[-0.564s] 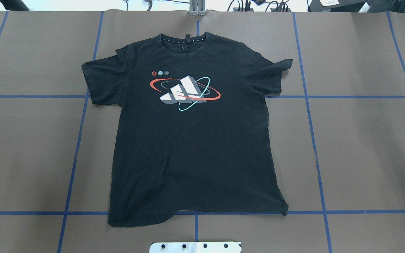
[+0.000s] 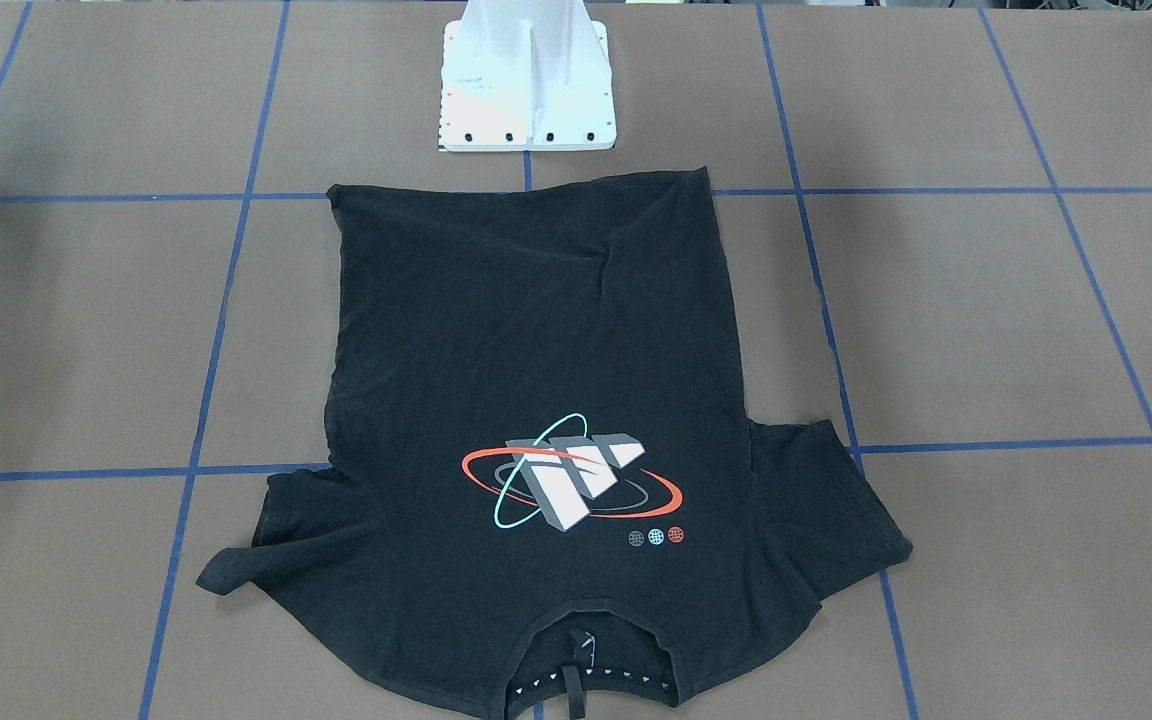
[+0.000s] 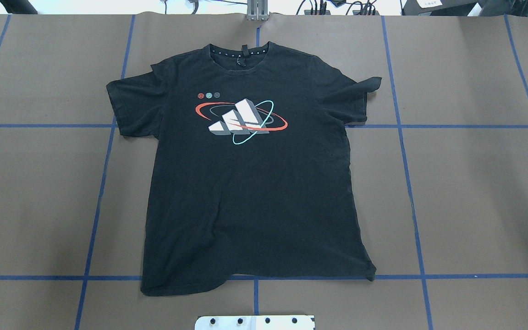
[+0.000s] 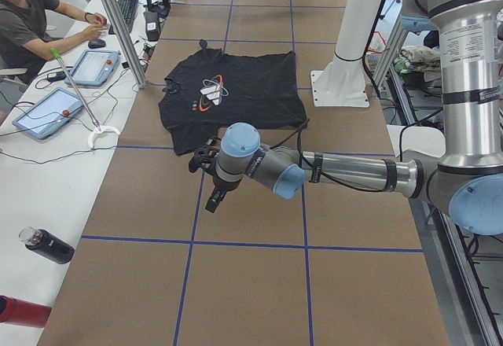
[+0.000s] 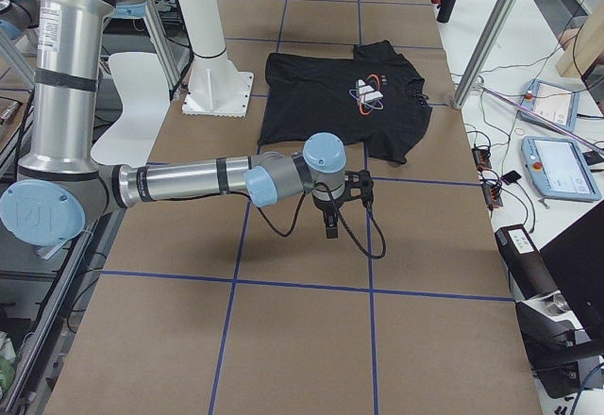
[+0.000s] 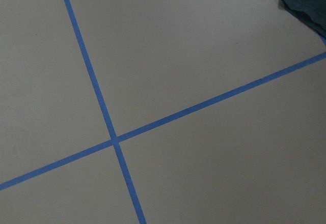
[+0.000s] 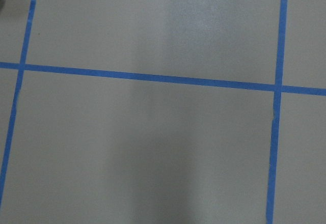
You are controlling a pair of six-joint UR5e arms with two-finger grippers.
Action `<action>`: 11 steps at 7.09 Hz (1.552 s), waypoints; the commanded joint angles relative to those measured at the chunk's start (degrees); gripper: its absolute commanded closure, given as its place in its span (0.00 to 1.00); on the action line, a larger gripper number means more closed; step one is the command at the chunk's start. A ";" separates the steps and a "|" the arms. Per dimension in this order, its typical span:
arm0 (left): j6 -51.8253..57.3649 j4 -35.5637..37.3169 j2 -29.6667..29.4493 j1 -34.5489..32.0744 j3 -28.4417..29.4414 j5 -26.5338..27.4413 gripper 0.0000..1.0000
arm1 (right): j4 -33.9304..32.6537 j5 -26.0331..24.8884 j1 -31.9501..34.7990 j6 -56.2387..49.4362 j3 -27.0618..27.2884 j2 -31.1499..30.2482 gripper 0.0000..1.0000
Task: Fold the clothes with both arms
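Front-facing camera: find the black T-shirt point(image 2: 536, 350) spread face up on the brown table point(image 2: 986, 330), hem just short of the white pedestal base point(image 2: 526, 90), collar at the end nearest the camera. Note the curled sleeve tip point(image 2: 221, 572) on the robot's right and a crease running in from the hem; flatten both or allow for them before folding.

Overhead: no arm above the cloth, nothing folded. Judge the step as the approach. Plan matched grasps, one per side, pinching cloth alone and lifting together to keep the fold straight. Take the blue tape lines point(image 3: 401, 183) as a guide.

Left end: find the left gripper point(image 4: 214, 198) well above bare table, just beside the near sleeve, with nothing in it. Cannot tell how wide the fingers stand. Mind the person point(image 4: 31, 23), tablets point(image 4: 93, 67) and bottle point(image 4: 47, 245) on the bench alongside, well apart from the shirt.

Right end: find the right gripper point(image 5: 330, 224) pointing down over bare table near the other sleeve, likewise empty. Cannot tell the opening here either. Watch the looped black cable point(image 5: 373, 236) below the wrist, likely to drag on cloth.

Wrist cameras: tape and table only, plus one dark shirt corner on the left one.
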 commanded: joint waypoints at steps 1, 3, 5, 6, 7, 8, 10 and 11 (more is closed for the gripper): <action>0.17 -0.21 0.28 0.05 -0.04 -0.44 0.00 | 0.19 0.13 -0.36 -0.03 -3.40 1.66 0.00; 0.18 -0.21 0.19 0.14 1.19 -0.18 0.00 | 0.36 -0.39 -8.32 0.06 -3.14 5.16 0.00; 0.17 -0.21 -0.42 0.31 1.98 -0.09 0.00 | 0.10 -1.80 -11.77 6.86 -10.65 16.54 0.00; 0.00 -1.95 -0.43 0.31 1.98 -0.09 0.00 | 0.18 -2.15 -13.10 13.70 -16.09 24.35 0.00; 0.00 -2.49 -0.34 0.31 2.07 -0.09 0.00 | 0.19 -2.76 -13.54 20.64 -21.11 31.91 0.00; 0.00 -2.93 -0.43 0.40 1.81 0.00 0.00 | 0.36 -3.46 -13.98 27.33 -24.90 37.20 0.01; 0.00 -5.65 -0.34 0.31 1.98 0.08 0.00 | 21.75 -3.56 -14.69 48.80 -34.71 38.05 0.04; 0.00 -6.18 -0.25 0.31 1.98 0.09 0.00 | 33.81 -3.99 -15.39 57.37 -39.83 38.22 0.04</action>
